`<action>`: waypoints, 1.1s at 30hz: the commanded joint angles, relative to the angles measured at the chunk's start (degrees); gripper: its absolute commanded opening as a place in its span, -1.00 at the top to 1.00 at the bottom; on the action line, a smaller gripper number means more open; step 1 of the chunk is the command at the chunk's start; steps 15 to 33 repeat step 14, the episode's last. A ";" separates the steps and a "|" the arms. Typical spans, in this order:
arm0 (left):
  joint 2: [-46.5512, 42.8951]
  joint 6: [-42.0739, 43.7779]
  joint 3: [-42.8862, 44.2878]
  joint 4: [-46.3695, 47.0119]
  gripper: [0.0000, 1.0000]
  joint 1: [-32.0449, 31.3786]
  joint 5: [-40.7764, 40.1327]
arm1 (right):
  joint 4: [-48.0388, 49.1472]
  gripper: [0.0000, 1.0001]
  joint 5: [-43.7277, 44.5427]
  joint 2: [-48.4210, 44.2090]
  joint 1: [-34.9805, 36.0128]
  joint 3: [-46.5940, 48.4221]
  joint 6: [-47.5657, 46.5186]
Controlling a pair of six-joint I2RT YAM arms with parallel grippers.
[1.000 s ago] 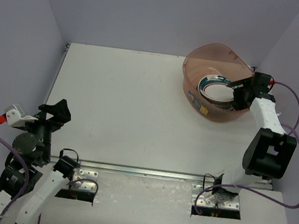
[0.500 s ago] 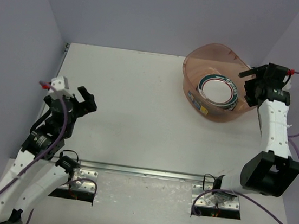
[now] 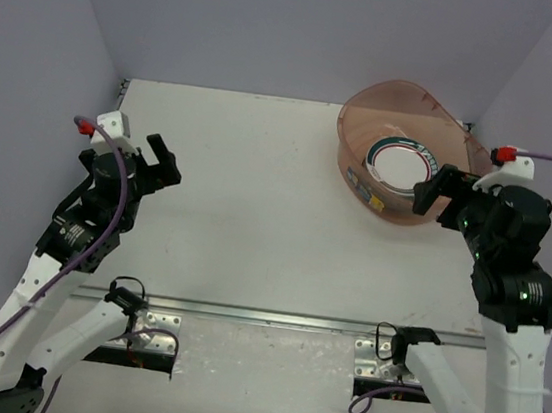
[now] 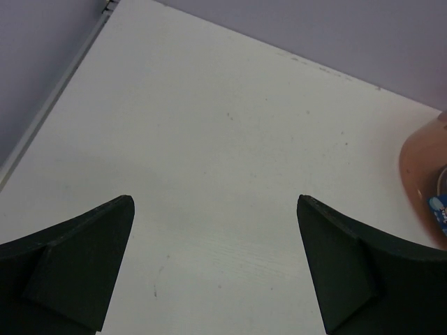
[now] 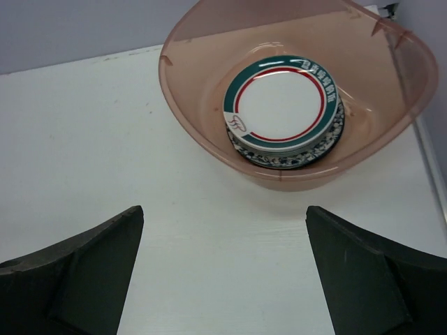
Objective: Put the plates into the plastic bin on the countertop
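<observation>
Several plates (image 5: 281, 105) lie stacked flat inside the plastic bin (image 3: 397, 83), one on top of another. The top one is white with a red ring and a teal rim, and a blue-patterned rim peeks out beneath it. How many are in the pile cannot be counted from above. Stacking them centred probably keeps the pile steady and leaves plenty of spare floor in the wide tub. Every plate in sight is in the bin, so the task looks finished or nearly so.

The right claw (image 5: 225, 209) hangs just beside the bin's near side, its jaws spread wide and holding nothing, which suits a release already made. The left claw (image 4: 215, 209) hovers well apart from it over the left of the worktop (image 3: 255, 214), equally wide open and empty.

The worktop is flat, white and faintly speckled. A metal rail (image 3: 272, 317) runs along its near edge, and pale lavender walls (image 3: 278, 25) close it in on three sides. The bin stands at the far right corner with a small blue sticker (image 4: 438, 209) on its wall.
</observation>
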 commanded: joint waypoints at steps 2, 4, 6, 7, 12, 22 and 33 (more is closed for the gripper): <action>-5.34 4.18 0.53 0.45 -1.00 0.58 -3.95 | -8.75 -0.98 5.48 -8.40 1.33 -5.21 -9.00; -9.02 5.60 -1.22 0.51 -1.00 0.58 -2.94 | -8.85 -0.98 6.23 -11.77 1.37 -7.81 -11.12; -12.03 7.26 -3.27 1.84 -1.00 0.58 -1.53 | -7.87 -0.98 6.48 -14.32 1.37 -11.04 -12.11; -13.37 8.67 -4.36 2.78 -1.00 0.58 -1.21 | -7.13 -0.98 5.74 -15.40 1.37 -12.30 -12.40; -19.14 11.54 -8.56 5.12 -1.00 0.61 -1.70 | -3.28 -0.97 0.57 -19.01 1.37 -15.14 -13.17; -20.48 11.62 -9.35 6.13 -1.00 0.63 -0.27 | -2.46 -0.98 1.37 -19.01 1.37 -15.73 -12.31; -20.48 11.62 -9.35 6.13 -1.00 0.63 -0.27 | -2.46 -0.98 1.37 -19.01 1.37 -15.73 -12.31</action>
